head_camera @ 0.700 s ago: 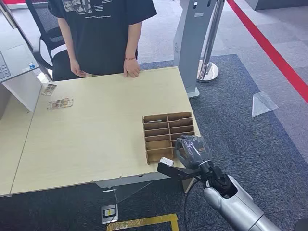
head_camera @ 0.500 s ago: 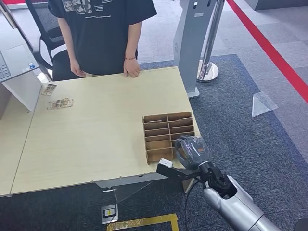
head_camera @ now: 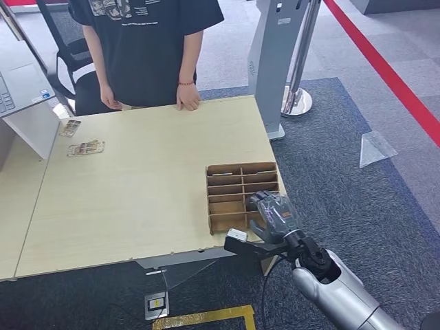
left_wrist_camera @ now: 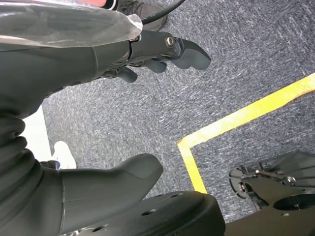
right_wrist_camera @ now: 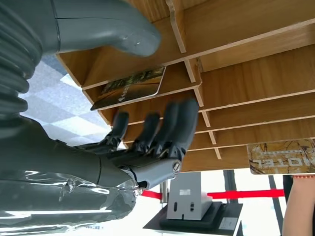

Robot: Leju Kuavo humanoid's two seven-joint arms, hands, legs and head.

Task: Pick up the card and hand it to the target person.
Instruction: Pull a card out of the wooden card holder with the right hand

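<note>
Reaching was the step in hand. The right hand point(head_camera: 269, 213) hung over the near corner of the wooden rack point(head_camera: 241, 194) on the table point(head_camera: 135, 185). Its fingers point(right_wrist_camera: 174, 128) were spread and a little bent, and it held nothing. In the right wrist view, a dark card point(right_wrist_camera: 130, 87) lay flat in a slot of the rack, between the thumb and the fingers, close to the hand but not touching it. A second card point(right_wrist_camera: 280, 156) with a brown pattern lay in another slot, well apart. The left hand point(left_wrist_camera: 111, 98) hung low over the grey carpet with its fingers apart, and it was empty too.

The next move likely called for the hand to slide in and pinch the dark card by its edge. The thin slot walls could get in the way of the fingers.

The person point(head_camera: 145, 48) stood at the far side of the table, hands on its edge. Two small cards point(head_camera: 85, 147) and a laptop point(head_camera: 20, 86) lay off to the left.
</note>
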